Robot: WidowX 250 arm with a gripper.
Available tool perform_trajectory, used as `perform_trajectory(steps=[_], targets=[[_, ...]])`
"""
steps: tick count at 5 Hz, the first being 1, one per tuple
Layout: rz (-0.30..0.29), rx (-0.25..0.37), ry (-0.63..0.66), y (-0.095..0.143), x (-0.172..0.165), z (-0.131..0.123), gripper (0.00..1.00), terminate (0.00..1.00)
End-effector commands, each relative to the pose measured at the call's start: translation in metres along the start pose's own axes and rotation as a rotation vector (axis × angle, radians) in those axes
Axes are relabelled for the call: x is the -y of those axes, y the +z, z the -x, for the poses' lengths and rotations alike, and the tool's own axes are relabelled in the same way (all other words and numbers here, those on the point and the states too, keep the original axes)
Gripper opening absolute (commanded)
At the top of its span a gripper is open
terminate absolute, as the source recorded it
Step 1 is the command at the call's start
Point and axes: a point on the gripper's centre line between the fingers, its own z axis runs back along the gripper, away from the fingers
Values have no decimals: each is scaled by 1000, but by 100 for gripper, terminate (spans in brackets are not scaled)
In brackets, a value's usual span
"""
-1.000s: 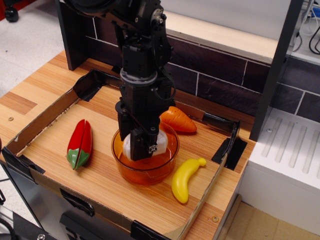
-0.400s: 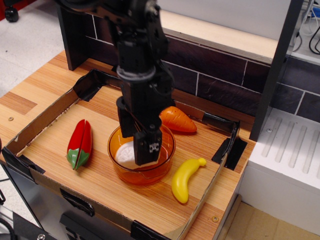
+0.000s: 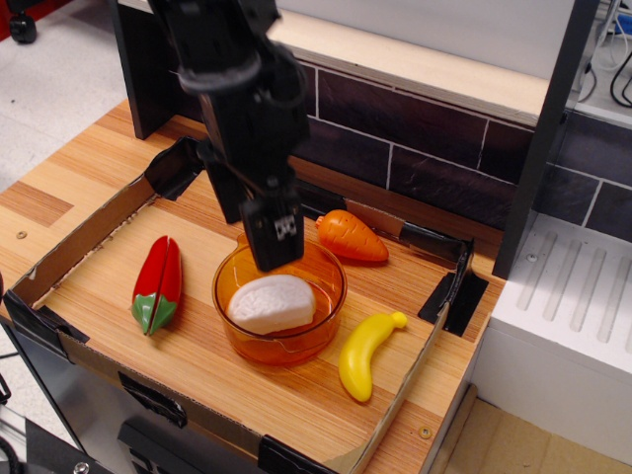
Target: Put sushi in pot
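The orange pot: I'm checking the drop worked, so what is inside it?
Inside the pot lies the white sushi, apart from the gripper above. The pot floor beneath the sushi is covered.

The robot arm (image 3: 232,69) is black all over, built of blocky, hard-edged segments with a dull plastic or metal finish. Near the top of the picture a rounded, collar-like joint catches a faint grey sheen. Below it the body narrows into the gripper (image 3: 272,242), also black, whose long flat finger (image 3: 274,235) shows a small white marking with dark specks near its tip. Finer details such as screws or cables are blurred.
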Motion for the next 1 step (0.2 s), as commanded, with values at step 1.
perform_trajectory(steps=[1], targets=[[-35,76,28,31,-13,-5,100,100]])
